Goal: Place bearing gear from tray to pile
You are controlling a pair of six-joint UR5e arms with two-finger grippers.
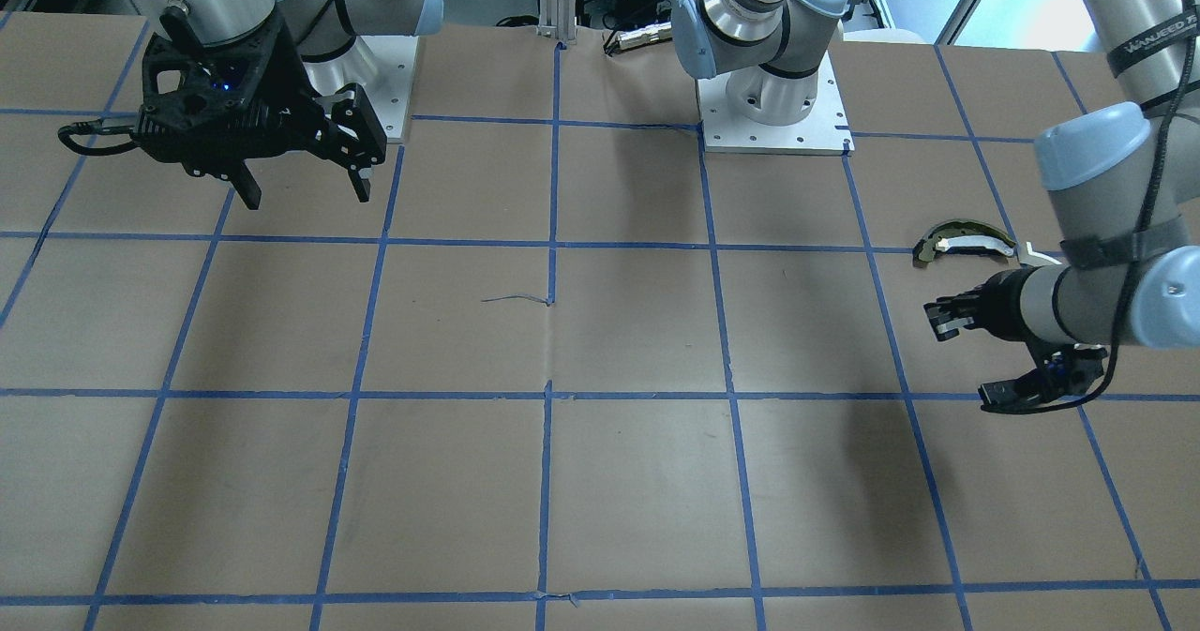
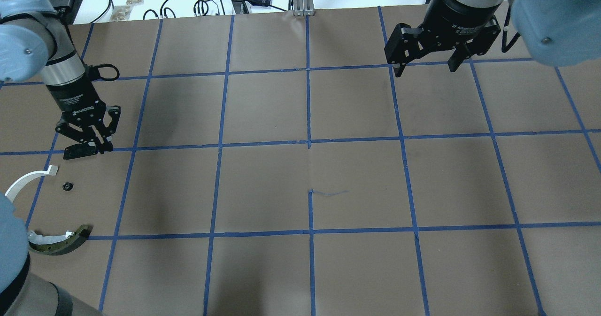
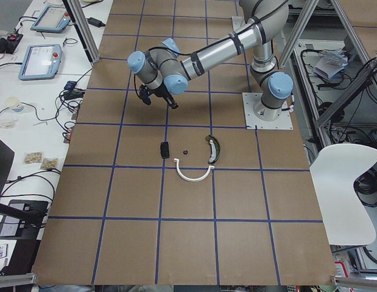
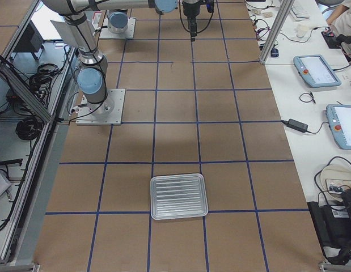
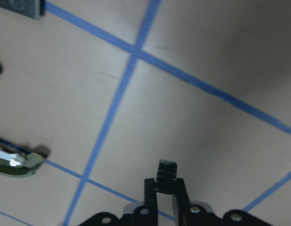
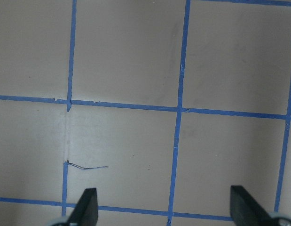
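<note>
Only the right-end camera is catching the tray [image 4: 179, 196]. The left-end one is showing the whole pile [image 3: 189, 159]: white half-ring [image 3: 194, 179], olive curved piece [image 3: 213, 148] and black plate [image 3: 165, 149], with a small black round part lying between plate and curved piece. The table [image 2: 357, 180] is wearing brown paper with a blue tape grid, and teach pendants [image 3: 38, 61] are sitting alongside. The left gripper [image 5: 166, 175] is hovering with its fingers closed on the bearing gear. The right gripper [image 6: 166, 207] is hanging spread wide, empty.

Both arms are silver tubes with pale blue caps at the joints. The left arm [image 1: 1125, 3] carries a black band [image 1: 1158, 45] with white letters and a thin black cable [image 1: 1159, 143]. The right gripper [image 1: 305, 190] is black with a small blue light, and the left arm's base plate [image 1: 741, 139] is white with screws.
</note>
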